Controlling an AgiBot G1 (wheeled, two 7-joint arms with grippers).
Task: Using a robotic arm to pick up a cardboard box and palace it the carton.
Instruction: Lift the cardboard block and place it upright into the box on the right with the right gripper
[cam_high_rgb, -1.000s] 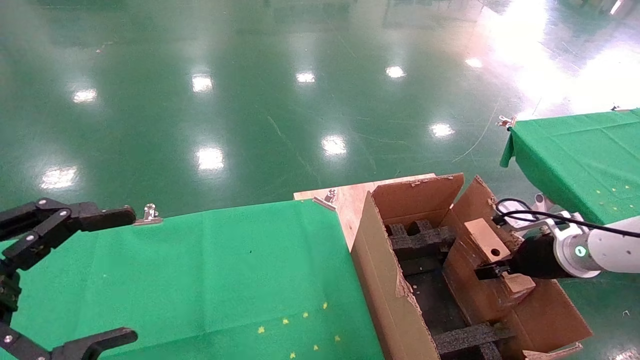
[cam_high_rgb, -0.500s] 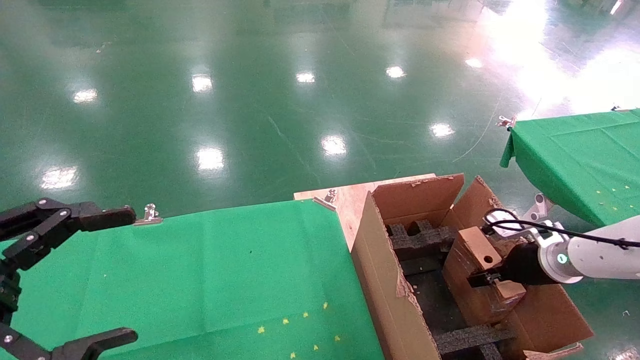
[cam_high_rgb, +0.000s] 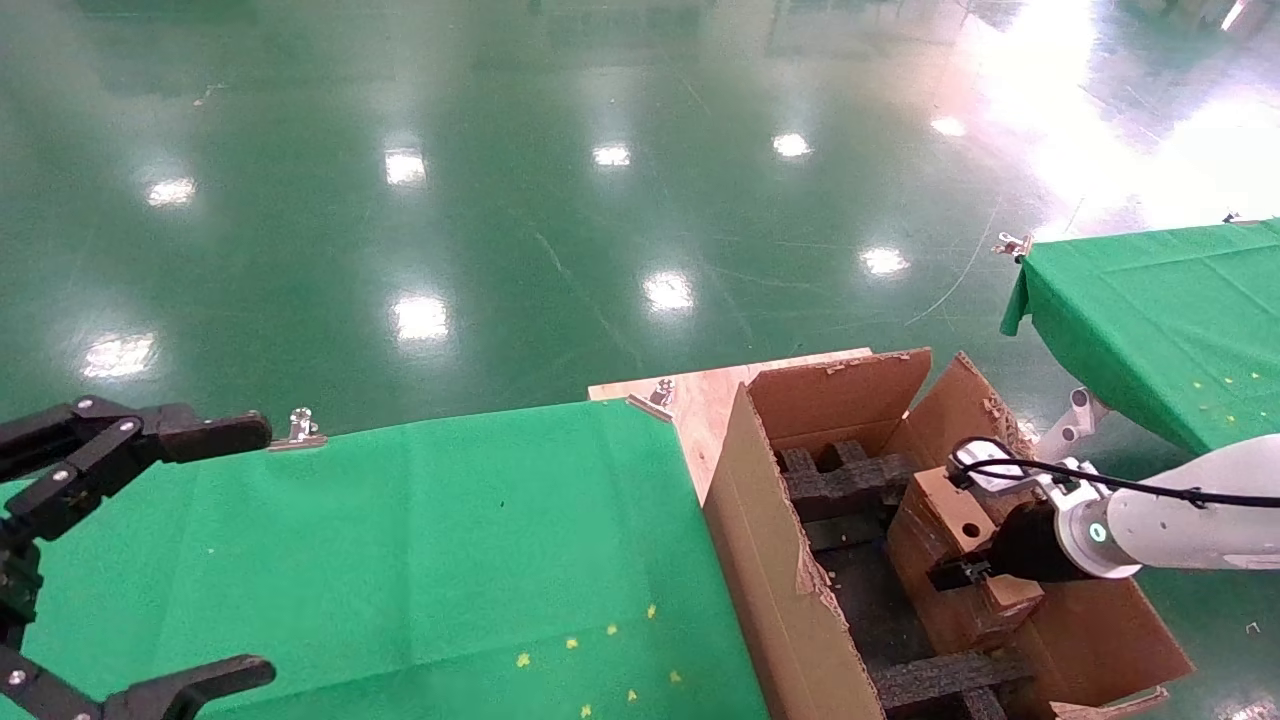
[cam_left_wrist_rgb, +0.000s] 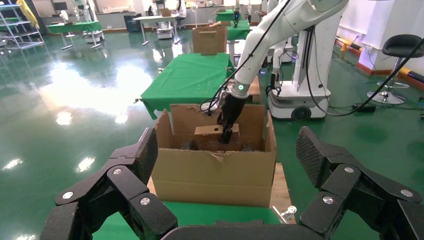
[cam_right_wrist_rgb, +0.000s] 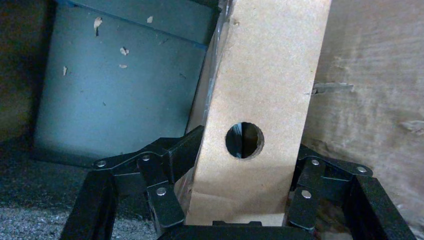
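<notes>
Right wrist view: my right gripper (cam_right_wrist_rgb: 245, 220) was clamped on the cardboard box (cam_right_wrist_rgb: 260, 100), fingers (cam_right_wrist_rgb: 165, 200) on both sides. Head view: box (cam_high_rgb: 950, 515) sat tilted inside the carton (cam_high_rgb: 780, 560), probably touching black foam (cam_high_rgb: 845, 478). My left gripper (cam_high_rgb: 120, 560) hung spread apart over the green table (cam_high_rgb: 400, 560).

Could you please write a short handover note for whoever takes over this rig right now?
Right tool: shut on the cardboard box, fingers clamped on both its sides, reaching down inside the carton.
Left tool: open, parked over the green table, holding nothing.
Done: the cardboard box is picked up and carried inside the carton's walls, beside the black foam inserts.
Left: whether the box already rests on the carton floor cannot be told; lower it if needed, open the right tool, withdraw the arm.
</notes>
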